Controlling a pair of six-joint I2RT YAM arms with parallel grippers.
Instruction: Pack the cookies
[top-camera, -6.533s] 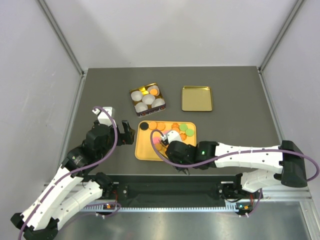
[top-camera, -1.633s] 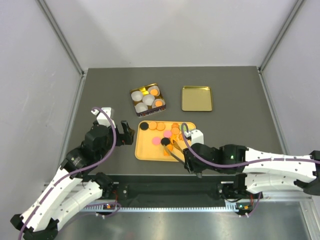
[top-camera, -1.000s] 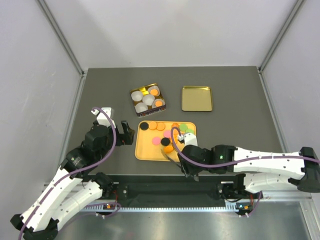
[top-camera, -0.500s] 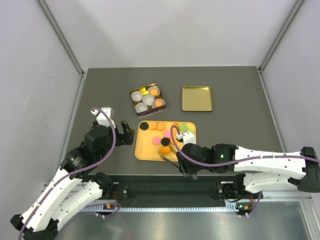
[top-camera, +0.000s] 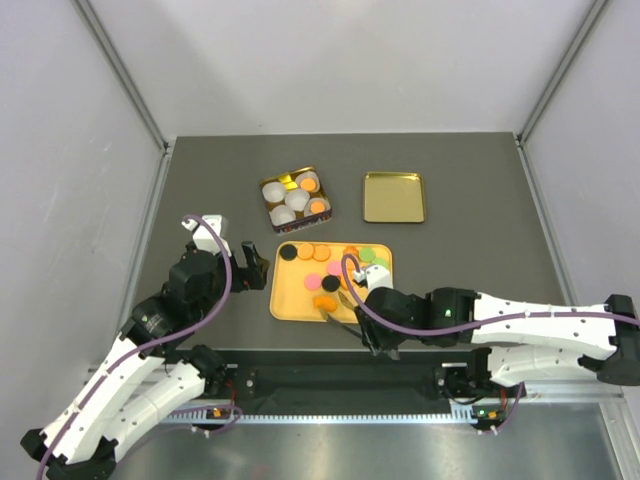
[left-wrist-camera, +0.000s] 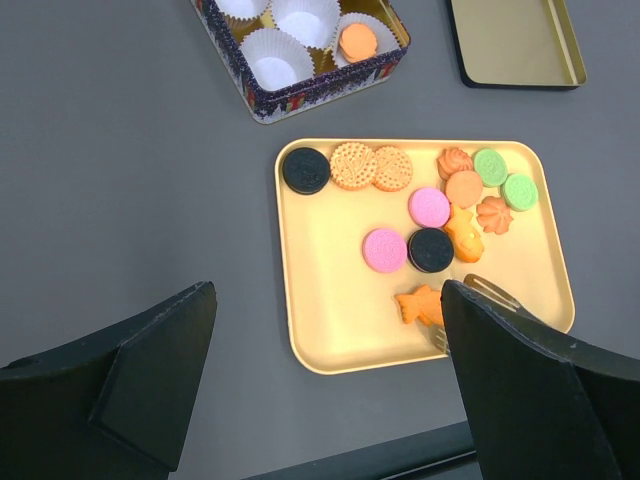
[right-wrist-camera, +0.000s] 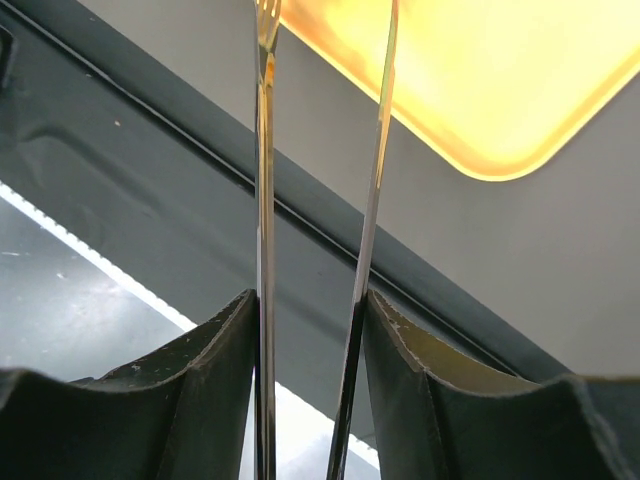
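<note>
The right end effector was clamped on metal tongs, their tips at a fish-shaped cookie near the front edge of the yellow tray. The left end effector hung wide open beside the tray. Packing looked barely begun. Thirteen cookies lay on the tray: seven orange, two pink, two green, two black. Apparently two sat in the paper cups of the tin. One gold lid lay apart on the tabletop.

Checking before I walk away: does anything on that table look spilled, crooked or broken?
Nothing spilled or broken. The tin sits turned at an angle to the yellow tray and gold lid; loose cookies all lie inside the tray.
</note>
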